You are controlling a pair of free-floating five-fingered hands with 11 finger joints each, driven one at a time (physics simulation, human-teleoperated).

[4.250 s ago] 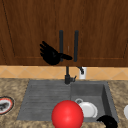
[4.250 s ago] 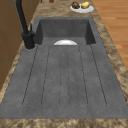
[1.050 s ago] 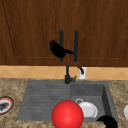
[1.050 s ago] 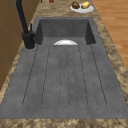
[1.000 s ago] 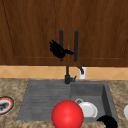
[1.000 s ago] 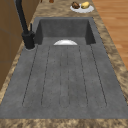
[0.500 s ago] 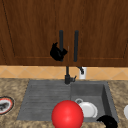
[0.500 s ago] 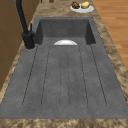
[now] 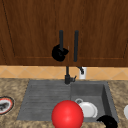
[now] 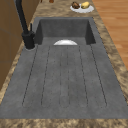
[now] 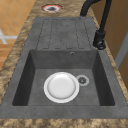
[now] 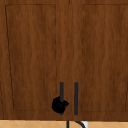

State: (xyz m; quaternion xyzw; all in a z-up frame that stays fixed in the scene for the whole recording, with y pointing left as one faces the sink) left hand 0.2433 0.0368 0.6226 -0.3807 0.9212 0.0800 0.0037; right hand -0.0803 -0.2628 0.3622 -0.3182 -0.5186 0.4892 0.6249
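Left hand [image 9: 59, 53] fingers curled round the left cabinet handle [image 9: 61, 37], right handle [image 9: 76, 46] just beside.

The cabinet [image 12: 32, 55] looked like grained wood, its handle [image 12: 61, 90] matt dark metal; the counter [image 10: 62, 123] was speckled stone.

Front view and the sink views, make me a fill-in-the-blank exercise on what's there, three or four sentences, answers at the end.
1. The left hand is at the left one of the two dark cabinet ____.
2. The white plate lies in the sink basin beside the ____.
3. The ball in front of the sink is ____ in colour.
4. The right hand shows low by the sink's front ____ corner.

Missing words: handles; drain; red; right
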